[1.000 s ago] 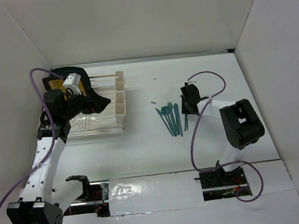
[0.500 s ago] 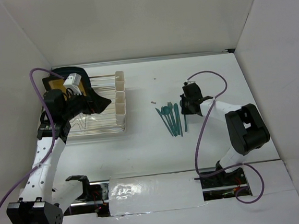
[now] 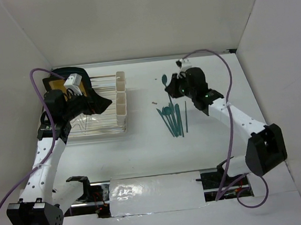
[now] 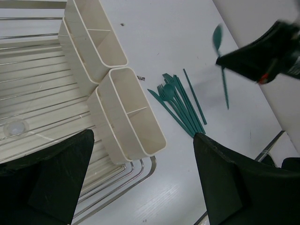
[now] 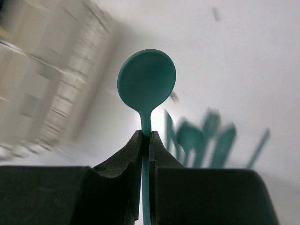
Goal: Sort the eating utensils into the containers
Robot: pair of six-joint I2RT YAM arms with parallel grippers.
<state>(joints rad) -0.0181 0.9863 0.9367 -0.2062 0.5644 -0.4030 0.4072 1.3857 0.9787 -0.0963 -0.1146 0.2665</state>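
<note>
Above the counter (image 3: 143,145), top view: carries one teal spoon (image 3: 164,80) in the right end effector (image 3: 171,89), clear of the utensil pile (image 3: 172,118).

Left wrist: hovers with the left end effector (image 4: 143,140) wide open and empty, near the cream containers (image 4: 126,117).

Right wrist: pinches the spoon's neck, nearly closed.

Transport step, probably. Next calls for travel left and a drop into one compartment.

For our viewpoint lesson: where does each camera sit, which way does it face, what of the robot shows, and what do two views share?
Top: high behind, facing down on the table; left arm, right arm.
Left wrist: over the rack, facing down at cups and pile; own fingers.
Right wrist: facing along its fingers at the gripped spoon.
All share the spoon.
</note>
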